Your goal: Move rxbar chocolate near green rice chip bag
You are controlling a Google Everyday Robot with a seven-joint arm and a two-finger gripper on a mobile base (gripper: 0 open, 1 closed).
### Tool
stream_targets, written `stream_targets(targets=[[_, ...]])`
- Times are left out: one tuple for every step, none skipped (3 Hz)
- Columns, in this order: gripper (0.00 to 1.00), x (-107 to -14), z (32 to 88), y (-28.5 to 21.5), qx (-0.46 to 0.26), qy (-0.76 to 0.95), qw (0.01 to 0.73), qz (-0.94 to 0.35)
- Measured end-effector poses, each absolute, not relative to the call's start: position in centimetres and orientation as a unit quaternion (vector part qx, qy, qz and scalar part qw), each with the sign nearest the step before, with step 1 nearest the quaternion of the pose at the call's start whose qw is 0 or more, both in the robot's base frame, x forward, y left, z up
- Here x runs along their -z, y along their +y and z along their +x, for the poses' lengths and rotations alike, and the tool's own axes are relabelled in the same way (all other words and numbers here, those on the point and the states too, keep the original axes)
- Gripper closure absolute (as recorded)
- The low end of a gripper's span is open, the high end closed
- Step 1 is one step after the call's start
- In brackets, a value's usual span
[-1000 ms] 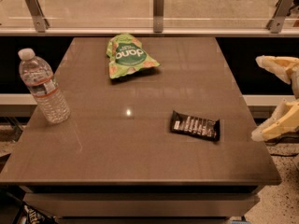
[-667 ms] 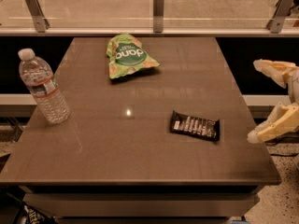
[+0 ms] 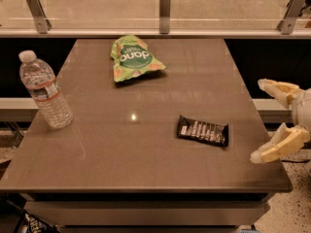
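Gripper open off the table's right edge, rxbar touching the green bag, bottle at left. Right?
No. Camera view shows the rxbar lying apart from the green bag, nearer the front right. The gripper is open off the table's right edge; bottle at left.

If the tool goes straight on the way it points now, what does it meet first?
Probably the rxbar chocolate. The open tool hangs beyond the right edge of the table, pointing left toward the bar; it is above table height, but how far above is unclear.
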State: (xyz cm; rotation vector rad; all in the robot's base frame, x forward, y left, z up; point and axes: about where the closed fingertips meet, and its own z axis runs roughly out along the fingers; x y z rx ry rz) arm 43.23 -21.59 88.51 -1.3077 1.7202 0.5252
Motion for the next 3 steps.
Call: stream_targets(targets=[[0.00,-86.5,43.0,-20.9,-0.232,0.690,0.444,-0.522],[0.00,-84.6,43.5,-19.9,-0.257,0.680,0.446,-0.522],[0.00,-83.0,43.9,-18.8,-0.279,0.670,0.448,-0.522]])
